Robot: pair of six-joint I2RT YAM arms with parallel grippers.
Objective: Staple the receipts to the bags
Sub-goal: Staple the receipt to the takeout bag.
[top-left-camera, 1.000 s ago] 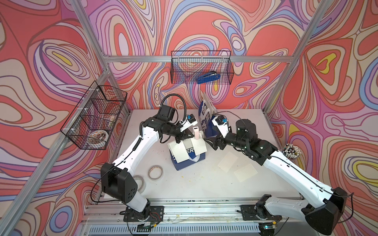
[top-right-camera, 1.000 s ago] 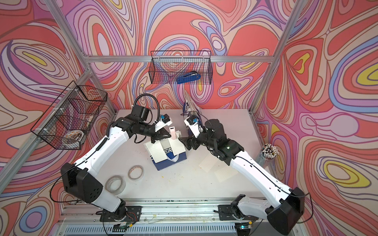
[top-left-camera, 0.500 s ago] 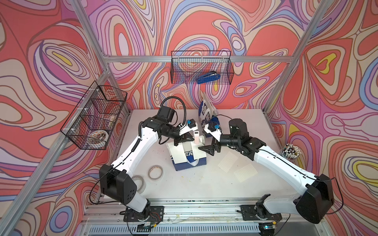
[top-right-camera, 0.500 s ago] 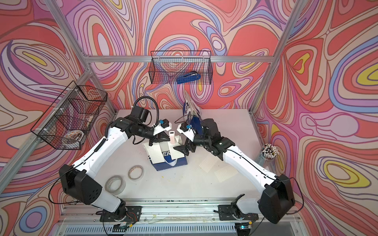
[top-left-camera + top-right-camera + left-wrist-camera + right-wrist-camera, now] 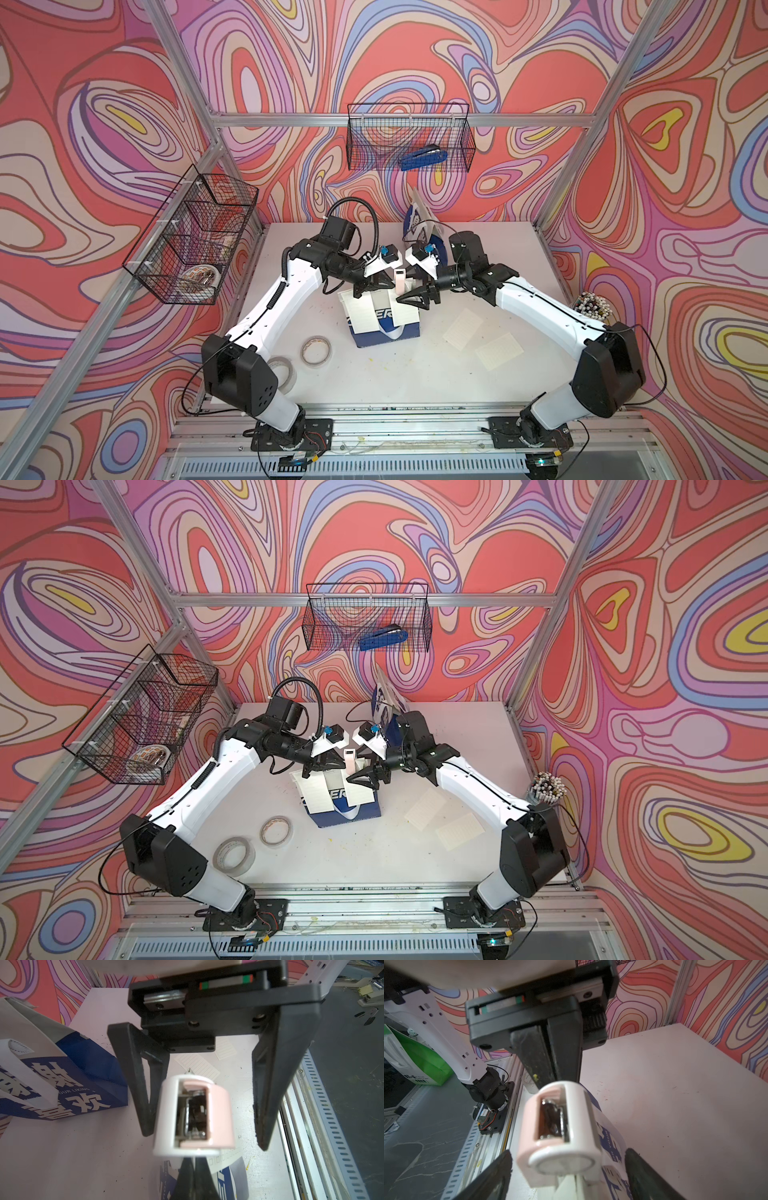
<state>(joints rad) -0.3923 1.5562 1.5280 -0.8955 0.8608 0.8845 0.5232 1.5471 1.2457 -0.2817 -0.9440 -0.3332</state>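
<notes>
Between the spread jaws of the right claw [image 5: 205, 1138] the stapler [image 5: 193, 1118] is found, a small pink-and-white one, and that is the relation everything hangs on now. It is stood with its long axis upright, roughly along the jaws' own length. As far as can be judged, it is pinched at its lower end by the left claw [image 5: 194, 1164], whose fingers are pressed tight together; the exact contact is hidden beneath the stapler's body. One right jaw is set on the white side and its partner on the pink side. A gap is visible on the pink side at least, so nothing is gripped by the right claw yet. The closing line is thus laid across the stapler's two halves, which is judged to be what a squeeze calls for. Directly under both claws the bag with the Latin lettering [image 5: 374, 337] is stood upright on the worktop [image 5: 374, 386], with two receipts [image 5: 361, 311] spread on its face. Two more receipts [image 5: 462, 328] are seen loose on the worktop, back along the right arm and well apart from the claw. The bag with the Chinese characters [image 5: 62, 1088] is propped behind the right claw's wrist, toward the back wall. Whether paper and bag edge are seated in the stapler's mouth cannot be told. The squeeze is expected from the right claw, it being the free one and astride the stapler.
</notes>
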